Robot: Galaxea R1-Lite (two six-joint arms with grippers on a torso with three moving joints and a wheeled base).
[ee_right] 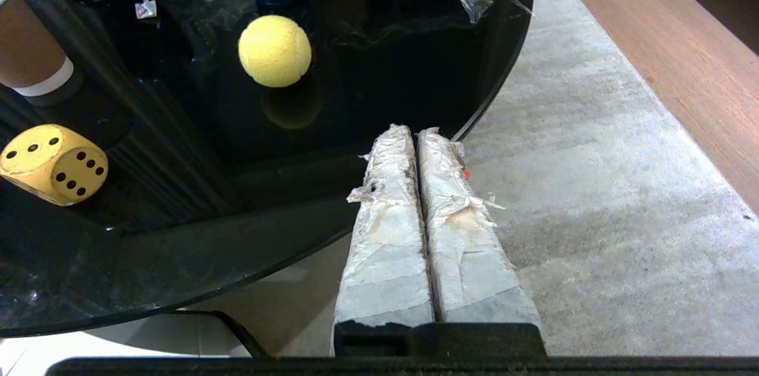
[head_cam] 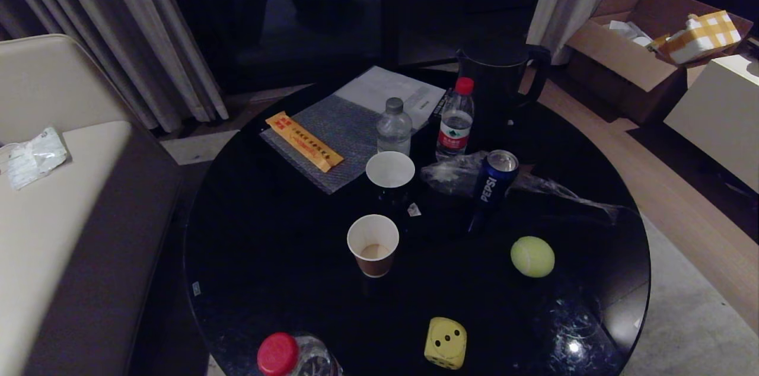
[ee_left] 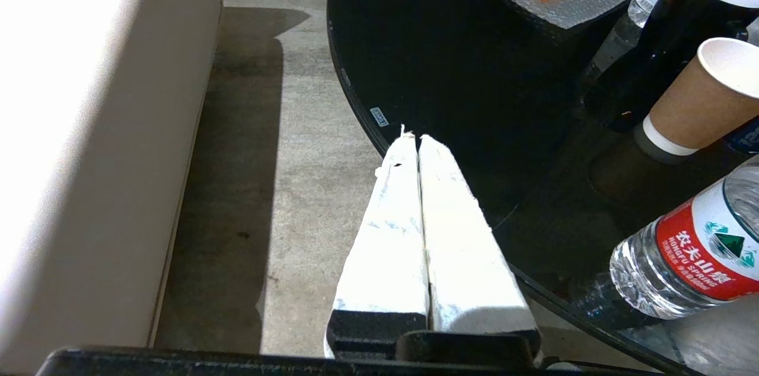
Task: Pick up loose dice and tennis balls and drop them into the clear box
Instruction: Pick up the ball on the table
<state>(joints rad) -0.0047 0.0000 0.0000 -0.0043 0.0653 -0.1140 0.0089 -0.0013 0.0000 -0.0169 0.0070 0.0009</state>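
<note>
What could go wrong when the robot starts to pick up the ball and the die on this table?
1. The tennis ball lies free on the glossy black table near its rim; a nudge might roll it off.
2. The yellow die sits near the table's front edge and could be pushed over it.
3. No clear box shows in any view, so the drop place is unknown.

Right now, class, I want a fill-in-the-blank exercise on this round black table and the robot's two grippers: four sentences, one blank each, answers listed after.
1. The tennis ball lies on the black table, apart from the pale ______ die.
2. The blue can reads ______.
3. The left gripper and the right gripper both have their fingers ______.
4. The near bottle has a ______ cap.

Missing words: yellow; Pepsi; shut; red
</note>
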